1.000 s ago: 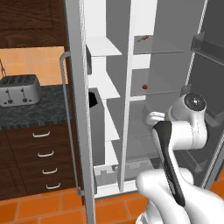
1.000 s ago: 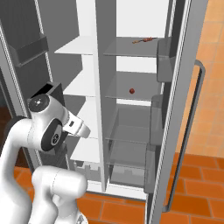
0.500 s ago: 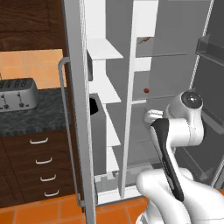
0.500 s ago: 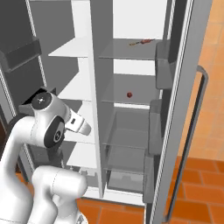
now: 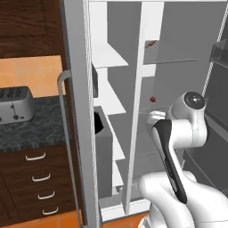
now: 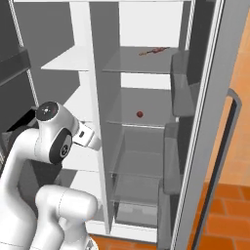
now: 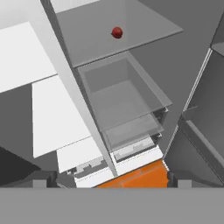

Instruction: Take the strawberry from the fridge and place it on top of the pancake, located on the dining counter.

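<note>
Currently the fridge point(image 6: 205, 97) is seen with both doors swung wide, so the white shelved interior is exposed for a reach. The strawberry point(image 6: 140, 114) is found as a small red dot resting on a glass shelf point(image 6: 146, 119) in the right compartment, around the middle of the shelf's depth. In the hand view the strawberry point(image 7: 117, 32) is placed near the top, far ahead of the gripper point(image 7: 109, 181), whose jaws are spread fully apart with nothing between them. The hand is held out in front of the fridge, pointed down and inward, likely so the shelf can be lined up before a reach; no contact is made with anything.

A second reddish item point(image 6: 153, 51) is lying on the upper glass shelf, too small to identify. Below the strawberry's shelf a clear drawer point(image 7: 124, 94) is fitted, and door bins point(image 6: 177, 97) are hung on the open right door, just beside the shelf's right edge. The white centre divider point(image 6: 100, 122) is standing to the left of the way from the hand to the strawberry, so it is not judged an obstruction: the approach is probably open. At the left, dark cabinets point(image 5: 31, 178) with a toaster point(image 5: 15, 104) on the black top are seen.
</note>
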Tool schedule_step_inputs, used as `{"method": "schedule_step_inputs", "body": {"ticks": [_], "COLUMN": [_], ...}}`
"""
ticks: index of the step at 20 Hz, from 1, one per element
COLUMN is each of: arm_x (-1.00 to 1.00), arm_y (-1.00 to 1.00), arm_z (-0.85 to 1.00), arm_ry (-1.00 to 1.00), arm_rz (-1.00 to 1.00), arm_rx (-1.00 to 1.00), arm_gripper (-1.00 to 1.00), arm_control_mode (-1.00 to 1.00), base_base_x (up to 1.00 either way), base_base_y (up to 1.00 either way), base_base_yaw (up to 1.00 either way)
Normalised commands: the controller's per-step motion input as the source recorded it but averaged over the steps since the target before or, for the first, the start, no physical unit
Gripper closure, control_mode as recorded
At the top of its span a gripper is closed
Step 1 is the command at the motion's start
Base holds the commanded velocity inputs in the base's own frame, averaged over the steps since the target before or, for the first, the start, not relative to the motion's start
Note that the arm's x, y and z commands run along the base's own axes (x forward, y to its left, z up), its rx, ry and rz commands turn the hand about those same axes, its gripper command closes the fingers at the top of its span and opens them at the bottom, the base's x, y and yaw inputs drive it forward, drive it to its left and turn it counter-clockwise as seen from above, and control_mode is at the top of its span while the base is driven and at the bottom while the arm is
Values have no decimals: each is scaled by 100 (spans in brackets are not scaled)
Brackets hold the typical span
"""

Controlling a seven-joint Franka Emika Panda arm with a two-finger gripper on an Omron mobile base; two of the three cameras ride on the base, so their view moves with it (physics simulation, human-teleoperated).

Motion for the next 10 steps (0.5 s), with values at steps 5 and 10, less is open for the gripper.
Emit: {"method": "schedule_step_inputs", "body": {"ticks": [5,10], "arm_x": [0,0], "arm_y": [0,0], "arm_z": [0,0], "arm_ry": [0,0], "arm_rz": [0,0], "arm_rx": [0,0], "arm_gripper": [-100,-100], "arm_control_mode": [100,100], "base_base_x": [42,48], "base_base_y": [3,6], "base_base_yaw": [-3,-1]}}
